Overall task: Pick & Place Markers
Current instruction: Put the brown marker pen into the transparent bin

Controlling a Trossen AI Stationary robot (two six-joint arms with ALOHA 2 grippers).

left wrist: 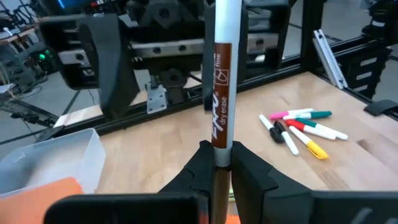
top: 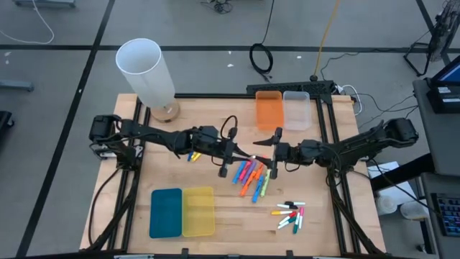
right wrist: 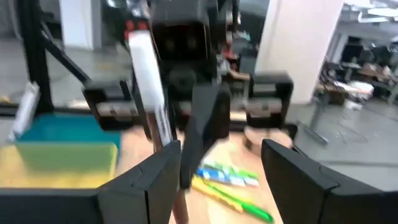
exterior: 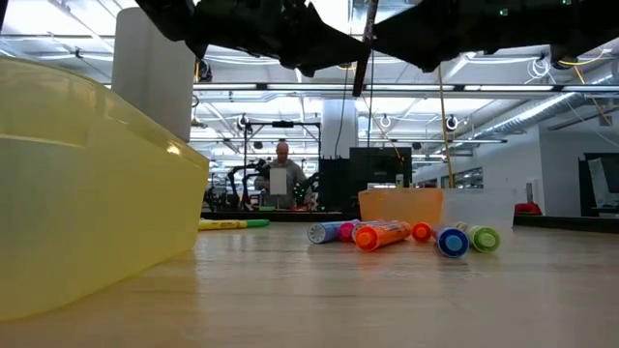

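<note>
my left fingers (left wrist: 216,171) closed tight on a white dry-erase marker (left wrist: 222,81), gripping its lower end; it stands up out of the grip, brown label facing the wrist camera. from above, that hand (top: 228,155) sits over the middle of the counter (top: 223,216), beside the heap of highlighters (top: 251,176).

my right fingers (right wrist: 221,165) half open, nothing pinched between them. they face the left hand at close range, and the white marker (right wrist: 149,81) shows just off one fingertip; cannot tell whether it touches. from above, the right hand (top: 275,155) is nose to nose with the left, over the heap.

markers on the counter:
- mixed heap of orange, pink, blue, green and purple highlighters in the centre, lying flat, several touching.
- small cluster of thin white pens (top: 290,214) toward the near right side, well apart from the heap; also seen from the left wrist (left wrist: 298,127).
- a yellow and green pair (exterior: 232,224) lying flat farther back, seen in the low view.

bins: blue bin (top: 165,211) and yellow bin (top: 198,211) side by side at the near edge; orange bin (top: 269,109) and clear bin (top: 296,109) side by side at the far edge. white cylinder (top: 147,72) stands at the far left corner.

a person (exterior: 280,179) stands in the room behind the counter.
</note>
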